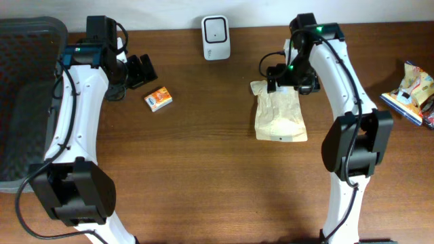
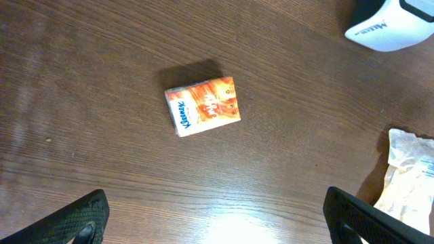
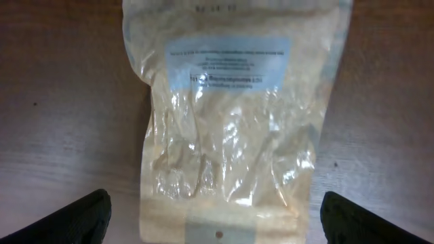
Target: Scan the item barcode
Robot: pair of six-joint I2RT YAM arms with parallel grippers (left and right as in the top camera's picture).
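Note:
A white barcode scanner (image 1: 215, 38) stands at the table's back edge, and its corner (image 2: 393, 24) shows in the left wrist view. A clear beige pouch (image 1: 280, 115) with a pale blue label lies flat on the table. My right gripper (image 1: 288, 76) hovers over its far end, open, with the pouch (image 3: 230, 129) lying between the spread fingers (image 3: 85, 217), which do not touch it. A small orange tissue box (image 1: 158, 99) lies left of centre. My left gripper (image 1: 142, 70) is just behind that box (image 2: 203, 106), open and empty, fingertips (image 2: 81, 220) wide apart.
A dark mesh basket (image 1: 20, 102) fills the left edge of the table. A colourful snack packet (image 1: 412, 91) lies at the far right edge. The pouch's edge (image 2: 407, 179) shows at the right of the left wrist view.

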